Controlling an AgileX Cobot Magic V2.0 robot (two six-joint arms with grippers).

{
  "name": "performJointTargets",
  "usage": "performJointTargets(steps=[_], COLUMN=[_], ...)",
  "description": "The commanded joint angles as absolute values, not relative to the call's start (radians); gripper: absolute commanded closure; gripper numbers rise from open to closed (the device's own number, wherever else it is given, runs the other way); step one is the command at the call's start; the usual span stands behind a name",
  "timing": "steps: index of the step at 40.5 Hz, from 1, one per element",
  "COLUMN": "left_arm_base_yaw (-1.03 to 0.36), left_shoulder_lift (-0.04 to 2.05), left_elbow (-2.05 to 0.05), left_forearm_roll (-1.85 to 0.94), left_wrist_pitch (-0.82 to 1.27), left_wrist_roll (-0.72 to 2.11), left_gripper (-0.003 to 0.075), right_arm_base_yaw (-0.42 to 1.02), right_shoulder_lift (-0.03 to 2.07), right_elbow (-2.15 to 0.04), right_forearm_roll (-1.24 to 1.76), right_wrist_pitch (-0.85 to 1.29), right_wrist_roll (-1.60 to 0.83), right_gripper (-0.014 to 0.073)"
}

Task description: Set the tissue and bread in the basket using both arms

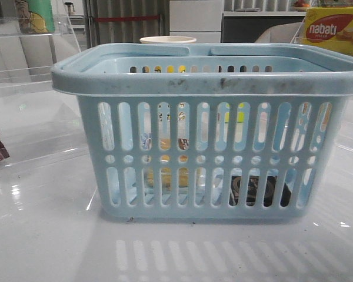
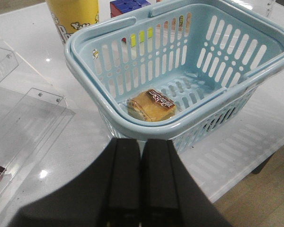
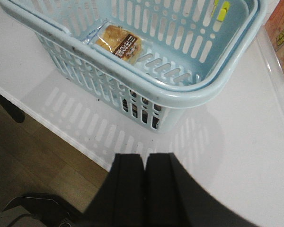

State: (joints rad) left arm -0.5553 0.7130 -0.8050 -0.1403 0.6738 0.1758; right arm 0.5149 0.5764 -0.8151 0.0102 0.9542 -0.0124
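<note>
The left end effector (image 2: 141, 156) has its two fingers pressed together with nothing between them, and it hangs above the near rim of the basket (image 2: 132, 124), clear of it. The right end effector (image 3: 144, 170) is likewise closed on nothing, poised over the bare desk (image 3: 236, 156) just outside the basket's corner.

The bread (image 2: 151, 105), in its clear wrap with the dark label, lies flat on the basket floor toward the left-arm side. The tissue (image 1: 260, 191) shows in the front view as a dark pack with a paler ring mark, seen through the lower slots at the right end of the basket floor; neither wrist view shows it clearly, since the basket wall hides that corner.

Judging from this, both items sit inside and the placing looks done, so what remains is most likely a clean retreat. To do that well, each arm should lift straight up and back rather than sweep sideways, because the thick rim is close under the left fingers and a nudge could slide the light basket across the glossy desk. Keeping the fingers closed is sensible: it keeps a narrow profile near the handles and the clear acrylic panels (image 2: 23, 123) on the left
</note>
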Motion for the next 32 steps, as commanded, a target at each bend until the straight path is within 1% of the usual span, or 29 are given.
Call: performJointTargets(steps=[1,4,7,15,22,28,32], left_arm_base_yaw=[-0.564,-0.56,-0.506,-0.244,-0.076,0.012,0.011], left_shoulder_lift=[0.711,0.685,0.636,0.368,0.159,0.074,0.026], left_elbow=[-0.831,-0.816,-0.787,-0.602,-0.414,-0.262,-0.184], left_forearm_roll=[-0.159,-0.159,-0.159,-0.159,-0.125,-0.138,-0.043], left_wrist_pitch=[0.591,0.587,0.55,0.408,0.327,0.241,0.196], left_wrist_roll=[0.166,0.166,0.169,0.169,0.169,0.144,0.007], left_gripper=[0.0627,0.0627,0.0627,0.0627,0.0627,0.0627,0.0627], right_arm_base_yaw=[0.517,0.517,0.517,0.517,0.517,0.517,0.517], right_shoulder_lift=[0.577,0.577,0.577,0.577,0.577,0.577,0.577], right_elbow=[-0.842,-0.842,-0.842,-0.842,-0.842,-0.842,-0.842], right_forearm_roll=[0.0,0.0,0.0,0.0,0.0,0.0,0.0], right_wrist_pitch=[0.892,0.892,0.891,0.891,0.891,0.891,0.891], right_wrist_roll=[-0.011,-0.011,-0.011,-0.011,-0.011,-0.011,-0.011], right_gripper=[0.0566,0.0566,0.0566,0.0566,0.0566,0.0566,0.0566])
